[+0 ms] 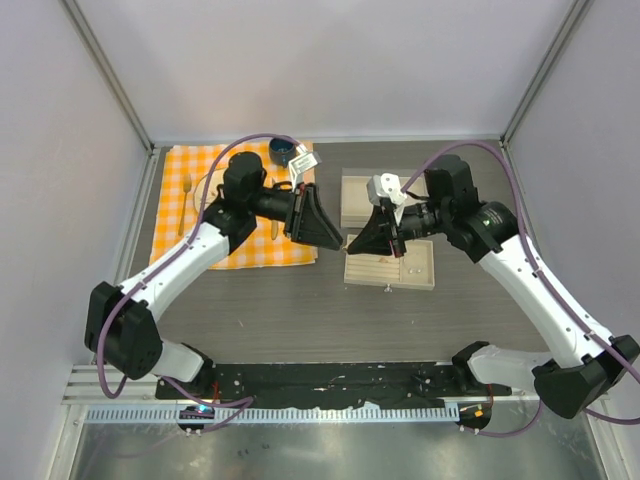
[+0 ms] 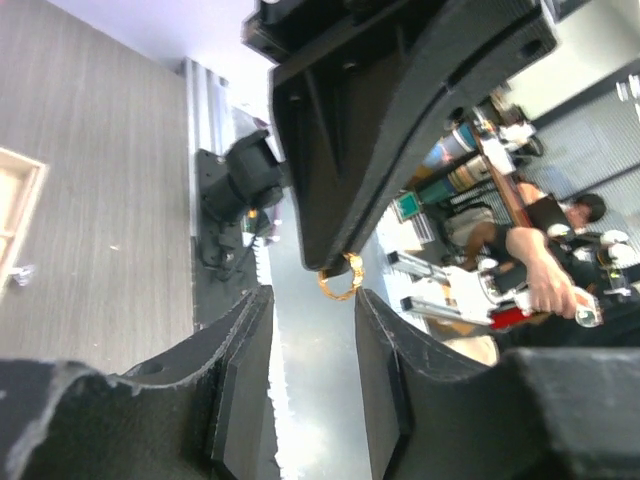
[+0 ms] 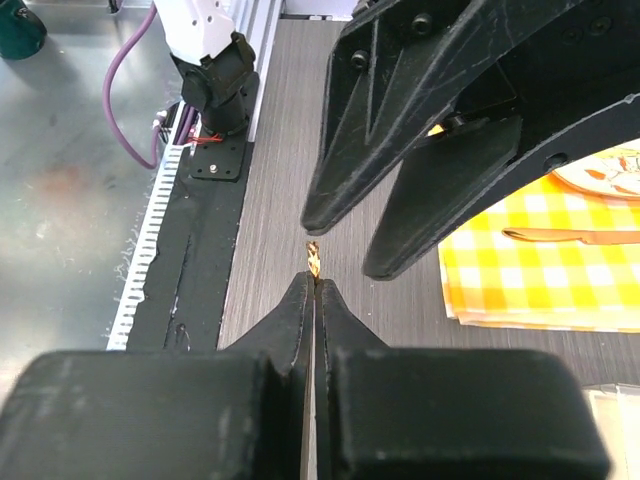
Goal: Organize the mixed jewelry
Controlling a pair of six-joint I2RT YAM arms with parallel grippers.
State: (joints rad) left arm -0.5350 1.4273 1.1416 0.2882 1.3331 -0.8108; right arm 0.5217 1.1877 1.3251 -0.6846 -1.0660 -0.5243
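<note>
The two arms meet in the air over the dark desk (image 1: 300, 310), between the yellow checked cloth (image 1: 250, 250) and the two beige trays. The right fingers (image 3: 300, 320) are pressed together and pinch a small gold ring (image 3: 313, 258) at their very tips, so that it stands edge-on in the right wrist view. The left fingers (image 2: 240, 370) are spread, and the ring (image 2: 342, 277) sits just off their tips, in line with the gap between them (whether it touches either one I cannot tell). From above the ring itself is hidden behind the two black heads, which come nose to nose just left of the near tray (image 1: 425, 275). The far tray (image 1: 355, 200) lies right behind the near one. A fork (image 1: 186, 190) lies on the cloth, well apart from the ring.
</note>
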